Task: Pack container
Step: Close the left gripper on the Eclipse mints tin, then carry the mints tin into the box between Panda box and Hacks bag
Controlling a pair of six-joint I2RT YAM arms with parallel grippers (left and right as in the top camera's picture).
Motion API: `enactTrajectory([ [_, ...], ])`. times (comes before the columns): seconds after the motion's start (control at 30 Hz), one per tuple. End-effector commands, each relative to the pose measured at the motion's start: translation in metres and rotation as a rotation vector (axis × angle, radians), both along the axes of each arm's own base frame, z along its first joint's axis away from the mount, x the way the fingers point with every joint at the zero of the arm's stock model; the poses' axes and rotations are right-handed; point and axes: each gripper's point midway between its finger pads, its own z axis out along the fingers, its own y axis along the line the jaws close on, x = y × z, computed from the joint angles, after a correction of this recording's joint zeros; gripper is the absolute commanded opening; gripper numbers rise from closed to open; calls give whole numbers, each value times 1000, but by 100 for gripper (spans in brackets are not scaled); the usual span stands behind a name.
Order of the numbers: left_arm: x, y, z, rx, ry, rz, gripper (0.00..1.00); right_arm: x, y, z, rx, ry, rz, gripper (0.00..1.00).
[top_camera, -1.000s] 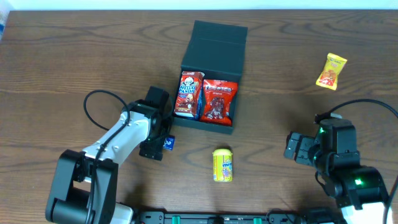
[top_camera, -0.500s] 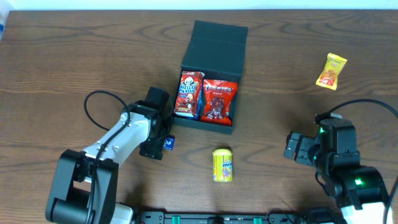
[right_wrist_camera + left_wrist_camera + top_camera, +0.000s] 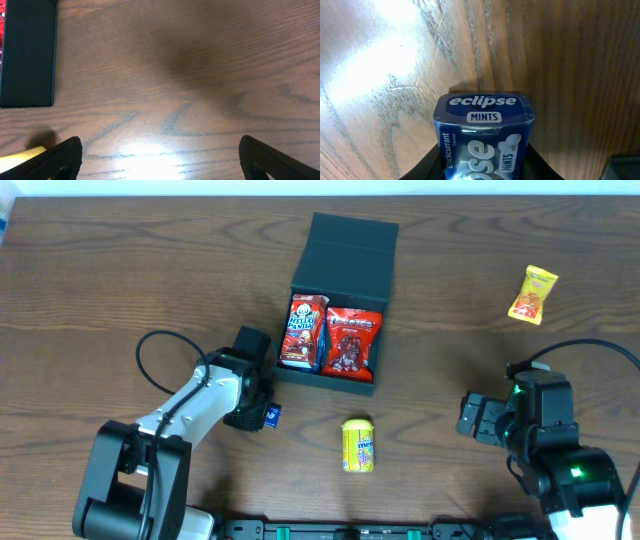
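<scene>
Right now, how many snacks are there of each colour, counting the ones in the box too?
Red: 2, the Hello Panda packet and the red packet, both in the container.
Yellow: 2, the yellow pack and the yellow candy, both outside the container.
Blue: 1, the mints tin, gripped in the left hand.
Total: 5.

On the table (image 3: 120,270) an M&M's pack (image 3: 358,445) is at six o'clock, a yellow candy packet (image 3: 531,295) at two; a mint tin is gripped in the left hand at eight. A Hello Panda packet (image 3: 304,332) and a red packet (image 3: 351,342) sit side by side at centre.
</scene>
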Motion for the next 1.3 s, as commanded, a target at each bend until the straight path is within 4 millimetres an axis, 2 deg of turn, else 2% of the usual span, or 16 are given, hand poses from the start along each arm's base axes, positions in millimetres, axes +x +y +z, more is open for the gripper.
enactTrajectory([
  [0.0,-6,7,-7,27,25,7,24,0,-2,1,-9,-3,0,99],
  [0.2,-2,6,0,25,11,-57,12,0,-2,1,-9,-3,0,99],
  [0.27,-2,5,6,25,10,-59,12,0,-2,1,-9,-3,0,99],
  [0.37,7,3,18,19,-31,-138,6,0,-2,1,-9,-3,0,99],
  [0.57,12,10,54,83,-37,-247,6,0,-2,1,-9,-3,0,99],
  [0.7,22,14,87,171,-48,-358,6,0,-2,1,-9,-3,0,99],
  [0.9,50,-19,146,235,-191,-723,6,0,-2,1,-9,-3,0,99],
  [1.0,53,-32,164,262,-226,-846,6,0,-2,1,-9,-3,0,99],
  [1.07,55,-46,175,280,-245,-994,6,0,-2,1,-9,-3,0,99],
  [1.17,53,-63,180,296,-215,-1218,6,0,-2,1,-9,-3,0,99],
  [1.27,56,-70,166,297,-140,-1370,6,0,-2,1,-9,-3,0,99],
])
